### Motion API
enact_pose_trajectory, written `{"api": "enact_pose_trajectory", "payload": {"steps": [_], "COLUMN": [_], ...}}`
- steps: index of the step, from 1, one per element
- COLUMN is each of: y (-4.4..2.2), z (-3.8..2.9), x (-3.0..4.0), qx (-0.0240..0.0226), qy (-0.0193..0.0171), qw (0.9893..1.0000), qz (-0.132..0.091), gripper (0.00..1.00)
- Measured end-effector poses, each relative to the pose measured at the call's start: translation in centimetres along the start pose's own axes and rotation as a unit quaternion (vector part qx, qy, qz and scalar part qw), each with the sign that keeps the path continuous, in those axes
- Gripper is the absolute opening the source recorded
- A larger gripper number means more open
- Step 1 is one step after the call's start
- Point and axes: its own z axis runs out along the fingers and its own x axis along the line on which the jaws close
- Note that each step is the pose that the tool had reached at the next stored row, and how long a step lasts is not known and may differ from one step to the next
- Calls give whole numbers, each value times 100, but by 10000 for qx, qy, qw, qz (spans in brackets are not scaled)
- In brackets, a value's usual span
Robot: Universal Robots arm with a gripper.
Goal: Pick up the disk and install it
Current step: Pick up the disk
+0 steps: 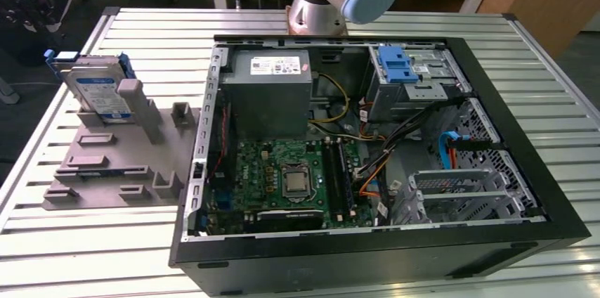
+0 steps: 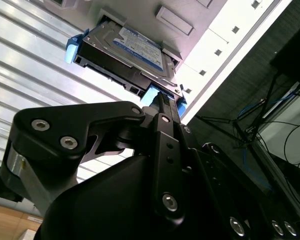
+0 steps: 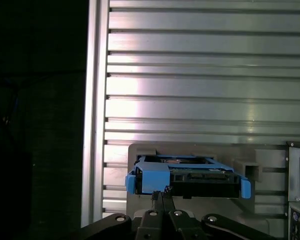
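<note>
The gripper (image 3: 162,194) had its fingers drawn together with nothing between them. In both wrist views the tips lined up with the blue bracket along the disk's near edge, and whether they touched it could not be told. The disk (image 1: 98,94) stood on edge in a grey stand (image 1: 112,164), label facing out, on the slatted table (image 1: 94,249). It was at the exterior view's left, just beside the open computer case (image 1: 375,259) and outside it. Inside the case, the drive cage (image 1: 405,66) with its blue latch sat at the far corner, well apart from the disk. From this the work was judged to be at its first step, the approach for the pick, with the disk not yet taken. A grasp here would call for the fingers to part enough to straddle the bracket, meet it squarely, and clamp its two flat sides. That way the disk could leave the stand straight, without tilting or catching in the slot.
</note>
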Motion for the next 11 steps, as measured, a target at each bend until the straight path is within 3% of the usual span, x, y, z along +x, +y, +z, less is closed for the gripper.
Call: {"api": "enact_pose_trajectory", "payload": {"steps": [7,11], "y": [0,0], "z": [0,1], "x": [0,1], "qx": [2,8], "qy": [2,12], "qw": [10000,9994], "qz": [-61,-337], "gripper": [11,11]}}
